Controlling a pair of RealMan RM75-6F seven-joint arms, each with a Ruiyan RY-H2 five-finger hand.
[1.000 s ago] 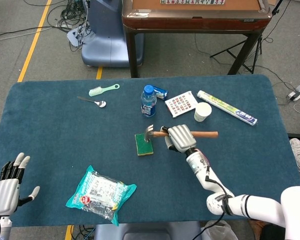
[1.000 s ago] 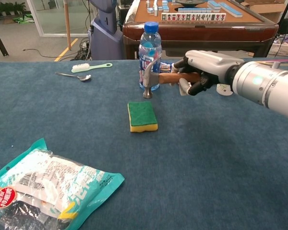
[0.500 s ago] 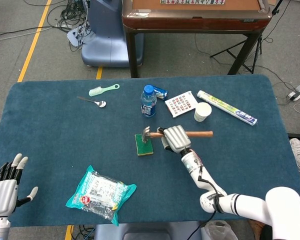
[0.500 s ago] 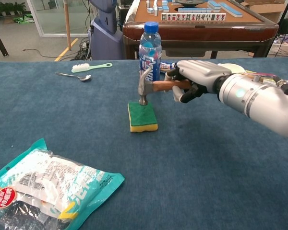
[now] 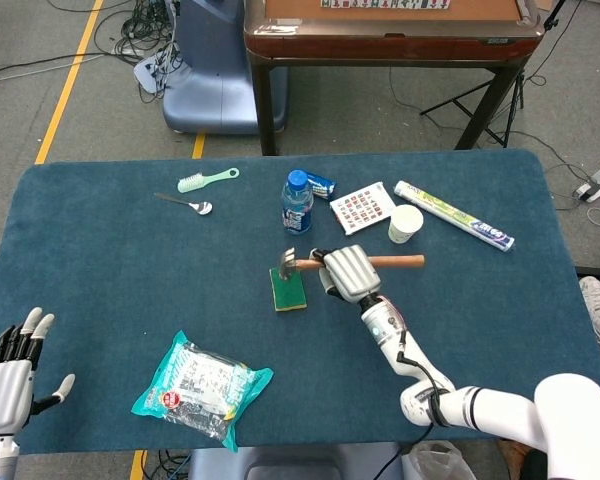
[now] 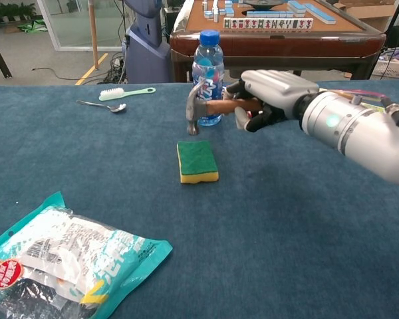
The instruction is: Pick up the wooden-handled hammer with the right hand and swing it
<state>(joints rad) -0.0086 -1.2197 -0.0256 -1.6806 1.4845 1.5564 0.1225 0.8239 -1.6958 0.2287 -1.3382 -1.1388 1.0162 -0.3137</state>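
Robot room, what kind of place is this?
Probably a robot test lab: a blue table strewn with odd things, cables on the floor, and a mahjong table behind. The right hand holds a hammer.

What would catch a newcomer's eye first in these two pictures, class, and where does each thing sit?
First, the right hand near the middle of the blue table, holding a wooden-handled hammer level in the air, its head above a green sponge. Next, the shiny snack bag at the near left edge. Behind the hammer stands a water bottle.
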